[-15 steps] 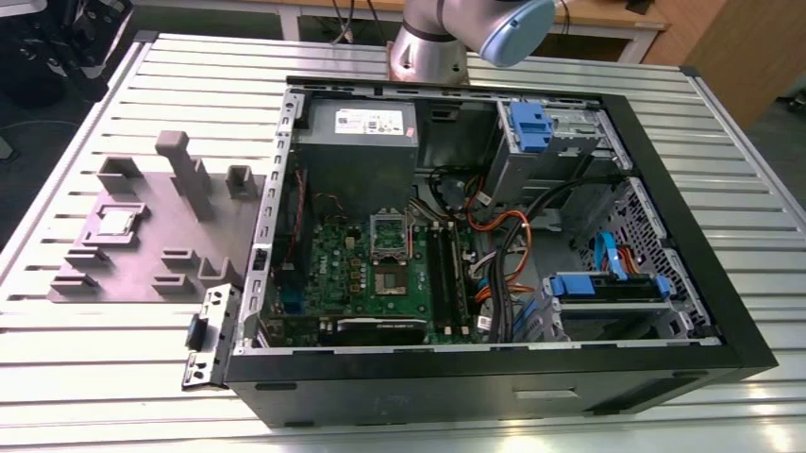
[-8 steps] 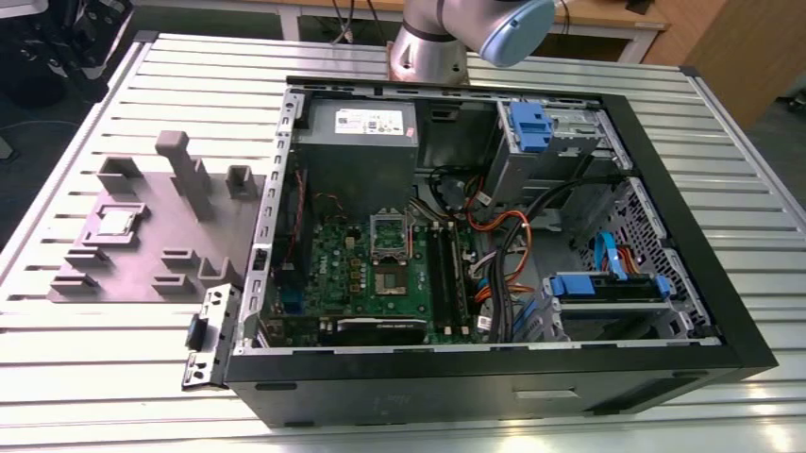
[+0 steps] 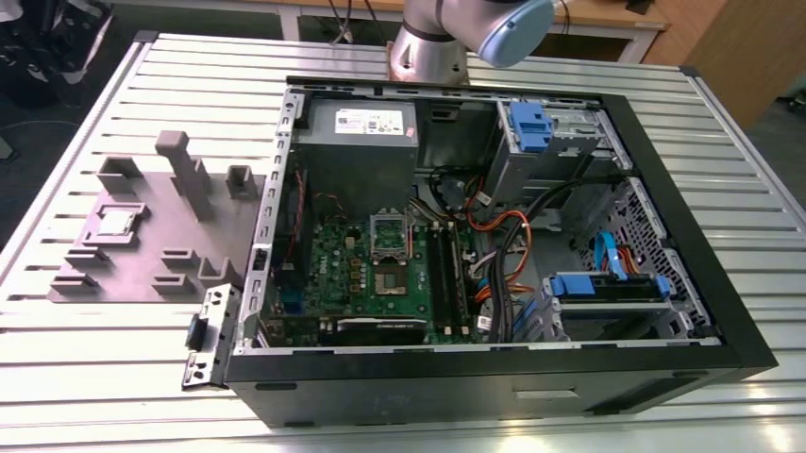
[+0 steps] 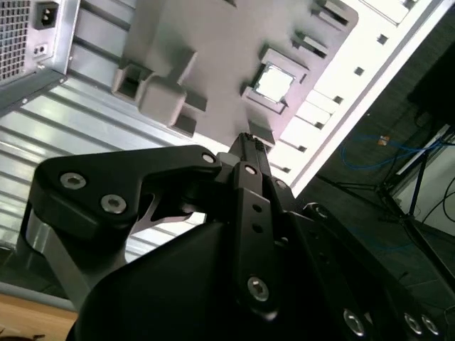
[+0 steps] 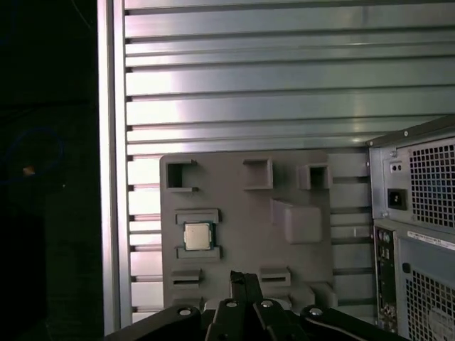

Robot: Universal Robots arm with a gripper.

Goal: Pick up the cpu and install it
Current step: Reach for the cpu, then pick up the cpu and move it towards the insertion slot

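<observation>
The cpu (image 3: 116,220) is a small silver square lying flat in a recess of the grey fixture plate (image 3: 151,236), at the exterior view's left, outside the computer case. Both wrist views look down on it from well above: cpu (image 5: 198,236), cpu (image 4: 274,82). My gripper (image 5: 242,278) hangs high over the fixture's edge, clear of the cpu, its black fingers (image 4: 246,142) shut together with nothing between them. Inside the open case (image 3: 705,311) lies the green motherboard (image 3: 365,274) with its metal socket frame (image 3: 388,241).
The fixture carries several upright grey blocks (image 3: 189,175) around the cpu. The case holds cables (image 3: 497,245), blue drive brackets (image 3: 605,283) and a power supply (image 3: 359,127). The ribbed metal table (image 3: 113,377) ends close beside the fixture. The arm's base (image 3: 428,52) stands behind the case.
</observation>
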